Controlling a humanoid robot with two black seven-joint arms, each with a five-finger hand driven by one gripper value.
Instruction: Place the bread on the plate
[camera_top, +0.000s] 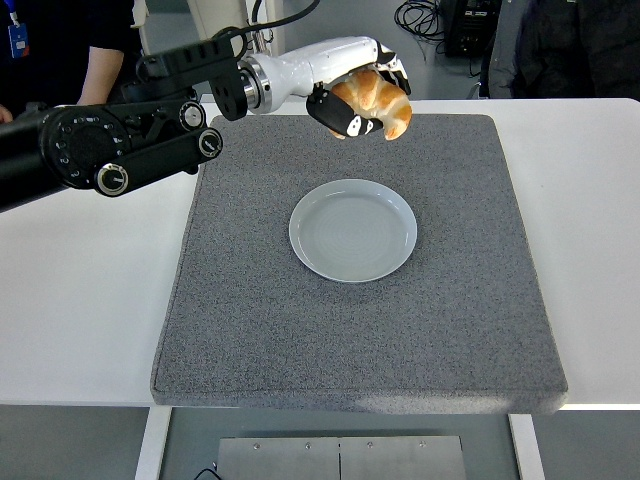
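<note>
Croissant held above the far part of the mat

The left hand (357, 98) reaches in from the left, its fingers (345, 122) clamped around a golden croissant (376, 100), held in the air beyond the pale grey plate (353, 230). The plate sits bare at the middle of a grey mat (250, 320) on the white surface (80, 300).

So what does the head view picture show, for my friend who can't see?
The robot's left hand holds a croissant in the air beyond an empty pale plate, which sits on a grey mat on a white table.
</note>
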